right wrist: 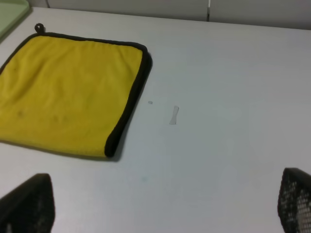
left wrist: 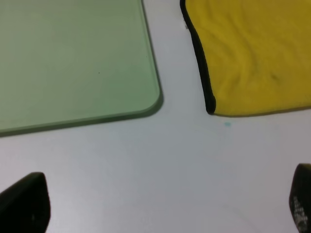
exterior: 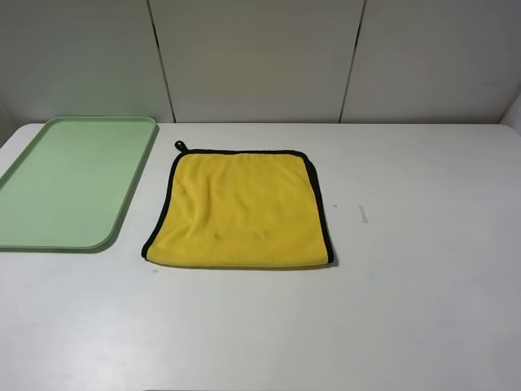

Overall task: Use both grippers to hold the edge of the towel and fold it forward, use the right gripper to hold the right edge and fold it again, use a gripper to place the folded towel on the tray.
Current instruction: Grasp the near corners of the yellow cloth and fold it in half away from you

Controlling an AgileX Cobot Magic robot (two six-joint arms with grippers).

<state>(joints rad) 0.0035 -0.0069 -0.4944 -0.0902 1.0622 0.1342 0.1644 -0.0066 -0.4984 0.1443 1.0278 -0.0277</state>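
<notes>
Towel (exterior: 240,208) is lying flat on the white table (exterior: 423,285), near the middle and a little left of centre in the high view. It is sitting just beside the pale green tray (exterior: 73,183), with a bare strip of table between them. We are seeing its black binding (exterior: 318,204) running along the left, far and right sides. The near side is showing only a rounded yellow border. Its small black loop (exterior: 180,147) is pointing from the far left corner toward the far end of the tray. The cloth is looking nearly square to us, so we are not making out a clear long axis. Its sides are lying roughly in line with the table's edges.

We are finding no arm in the high view. In the left wrist view the left gripper (left wrist: 163,206) is hanging above bare table with its dark fingers (left wrist: 24,204) spread wide, released and touching nothing. The tray's rounded corner and the towel's near left corner are lying ahead of it.

The right gripper (right wrist: 160,206) is doing the same on its side. Its fingers (right wrist: 296,201) are standing far apart over bare table and grasping nothing, with the towel's right binding ahead of it. A small pale mark (right wrist: 173,115) is lying on the table beside that binding.
</notes>
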